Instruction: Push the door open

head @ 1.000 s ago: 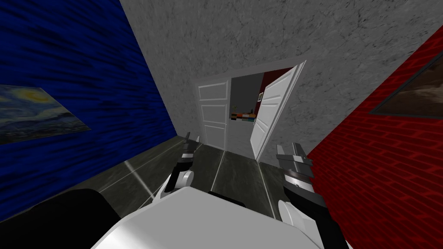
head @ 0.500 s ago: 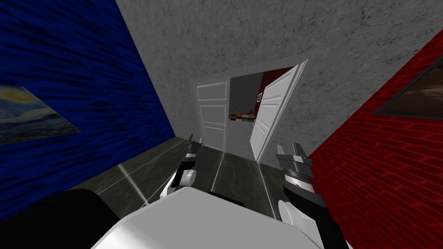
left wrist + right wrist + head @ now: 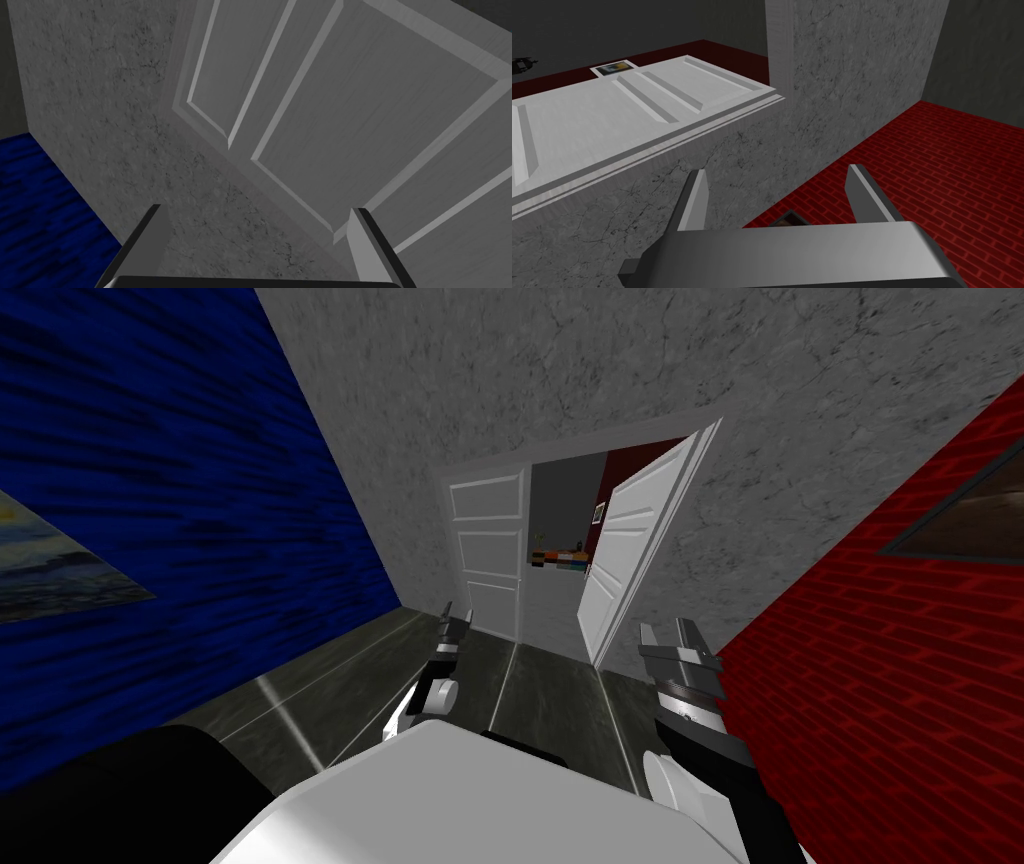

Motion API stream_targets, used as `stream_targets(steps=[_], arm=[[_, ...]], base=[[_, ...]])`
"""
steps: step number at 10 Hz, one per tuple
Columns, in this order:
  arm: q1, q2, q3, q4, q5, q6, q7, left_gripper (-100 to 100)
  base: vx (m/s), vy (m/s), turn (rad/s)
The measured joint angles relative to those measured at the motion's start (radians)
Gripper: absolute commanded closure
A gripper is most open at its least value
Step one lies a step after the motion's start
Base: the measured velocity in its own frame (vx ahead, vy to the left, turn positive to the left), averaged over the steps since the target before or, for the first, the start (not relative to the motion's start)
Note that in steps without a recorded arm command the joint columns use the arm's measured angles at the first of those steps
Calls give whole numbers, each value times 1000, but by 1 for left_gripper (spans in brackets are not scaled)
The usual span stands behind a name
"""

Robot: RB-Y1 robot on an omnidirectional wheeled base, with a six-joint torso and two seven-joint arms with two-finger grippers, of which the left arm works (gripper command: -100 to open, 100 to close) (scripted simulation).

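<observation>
Your left arm reaches forward and low over the dark floor (image 3: 540, 688), with the left hand (image 3: 455, 623) (image 3: 256, 210) pointed at the foot of the door's left leaf (image 3: 490, 548) (image 3: 350, 125). Your right arm is held lower and closer in, and the right hand (image 3: 668, 633) (image 3: 777, 170) sits near the red brick wall (image 3: 880, 668).

The white panelled double door is set in the grey wall (image 3: 550, 378) ahead. Its left leaf is closed. The right leaf (image 3: 625, 548) (image 3: 627, 115) is swung partly open, and a shelf (image 3: 562, 558) shows through the gap. A blue wall (image 3: 150, 488) runs along your left. Nothing stands between the hands and the door.

Both hands are spread wide, holding nothing. The left one faces the leaf and the grey wall beside it, and I cannot tell whether it touches. The right is clear of everything.
</observation>
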Motion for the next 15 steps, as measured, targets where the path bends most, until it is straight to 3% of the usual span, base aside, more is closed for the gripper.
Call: stream_targets(steps=[7,10,15], arm=[[-73,7,-14,171,8,-36,111,-100],[-110,12,-23,268,13,-69,179,-100],[-176,9,-33,409,19,-94,269,-100]], base=[[74,10,-24],[100,13,-30],[76,9,-24]])
